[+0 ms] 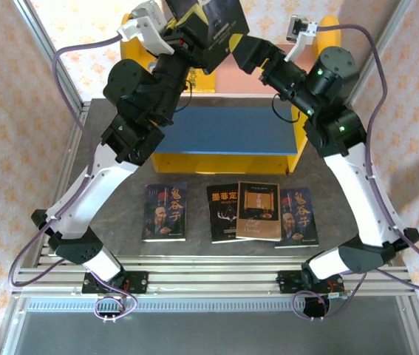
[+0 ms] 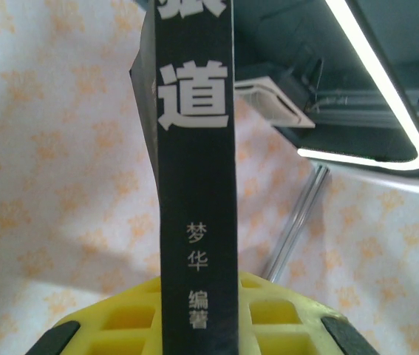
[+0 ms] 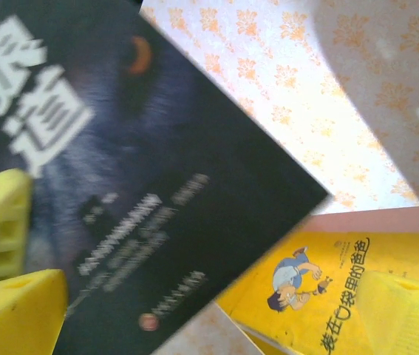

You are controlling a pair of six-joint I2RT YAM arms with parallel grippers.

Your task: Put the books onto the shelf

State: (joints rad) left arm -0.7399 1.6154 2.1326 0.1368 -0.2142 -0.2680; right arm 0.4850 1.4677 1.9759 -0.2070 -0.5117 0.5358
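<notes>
Gripping the wolf-face book (image 1: 216,26) calls for care, because we judge it a light, thin paperback: stiff enough across its spine, but likely to bow if taken by one corner, and its glossy cover looks slippery.

1. Tool state. The left gripper (image 2: 198,322) is clamped on this book. In the left wrist view the spine stands upright between the yellow fingers (image 2: 120,322). The right gripper (image 3: 202,296) has its jaws spread wide, with the book's lower corner lying across the gap between them. We see no hold there.

2. Position of the work. The held book hangs tilted, high above the shelf (image 1: 224,161), over the pink upper board (image 1: 231,78). A yellow-covered book (image 3: 320,288) lies on that board and is not part of the job.

3. Remaining stock. Four books lie flat on the table (image 1: 194,177) in front of the shelf:
   - One bearded-man book (image 1: 165,212) lies alone to the left.
   - The antler book (image 1: 224,214), the tan-brown book (image 1: 259,211) and the second bearded-man book (image 1: 298,217) lie in a row.
   - The tan-brown book appears to overlap both of its neighbours.

4. Where to take hold. We recommend pinching near the spine, where the pages are bound and the block will not fan open. A flat book offers little edge to grasp, so we expect to slide or tip one first.
</notes>
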